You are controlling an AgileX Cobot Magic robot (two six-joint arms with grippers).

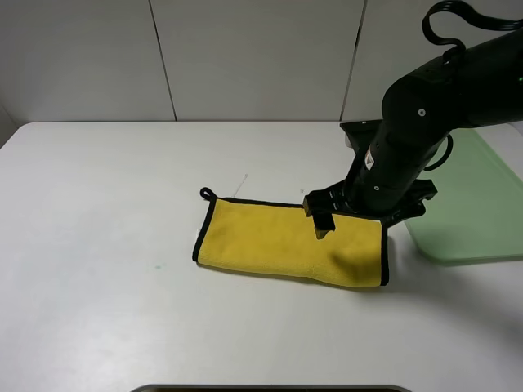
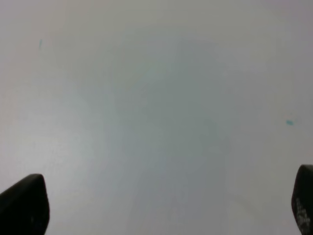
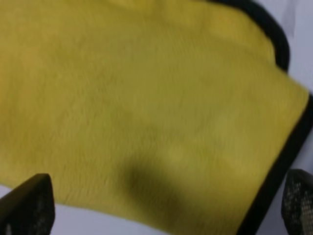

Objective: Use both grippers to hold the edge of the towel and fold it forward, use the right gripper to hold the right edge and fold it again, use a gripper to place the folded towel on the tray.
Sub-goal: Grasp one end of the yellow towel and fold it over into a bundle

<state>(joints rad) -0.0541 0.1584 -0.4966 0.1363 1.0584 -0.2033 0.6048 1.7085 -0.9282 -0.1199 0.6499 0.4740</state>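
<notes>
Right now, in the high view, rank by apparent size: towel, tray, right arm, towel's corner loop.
1. right arm, closer to the camera, so inflated.
2-3. towel and tray: unsure, the tray is cut off and partly hidden.
4. corner loop, smallest.

Open table (image 1: pixel 98 245) left, tray (image 1: pixel 482 204) blocks right

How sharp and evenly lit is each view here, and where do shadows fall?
Exterior high view: sharp and evenly lit; the right arm casts a soft shadow on the towel near its right edge. Right wrist view: blurred, the pile smeared, one dark shadow patch on the cloth. Left wrist view: out of focus, the table soft with a faint greenish cast, no glare.
</notes>
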